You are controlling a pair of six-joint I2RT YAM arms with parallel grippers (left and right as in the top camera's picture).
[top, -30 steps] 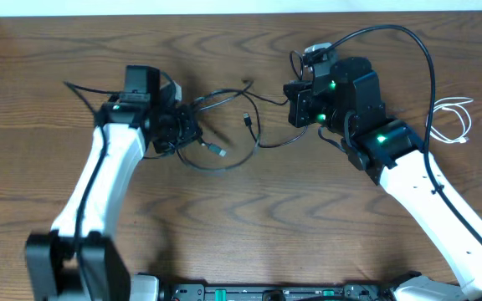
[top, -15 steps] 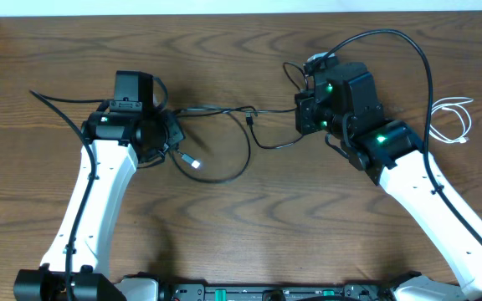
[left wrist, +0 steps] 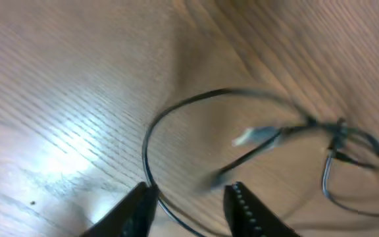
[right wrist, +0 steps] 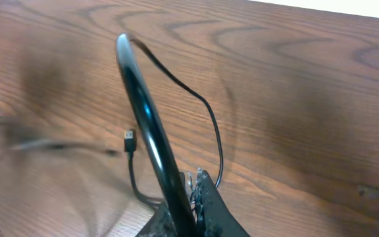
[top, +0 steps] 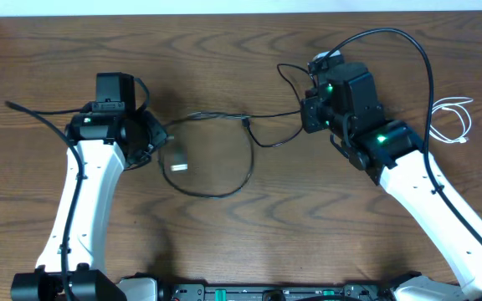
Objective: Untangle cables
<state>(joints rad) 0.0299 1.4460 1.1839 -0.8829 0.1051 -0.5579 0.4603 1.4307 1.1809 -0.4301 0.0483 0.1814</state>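
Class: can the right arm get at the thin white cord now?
Probably yes: nothing covers the thin white cord beside it, but the right gripper must first drop the thin black cord.

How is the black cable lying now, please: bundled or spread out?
Spread out: the black cable forms one wide open loop on the table, with a strand reaching to the right gripper.

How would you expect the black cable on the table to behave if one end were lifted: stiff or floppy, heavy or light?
Probably floppy: the black cable lies in a loose, uneven loop rather than holding a straight line. Likely light, since it looks very thin against the wooden table. Its silver plug end sits inside the loop and might snag as it drags.
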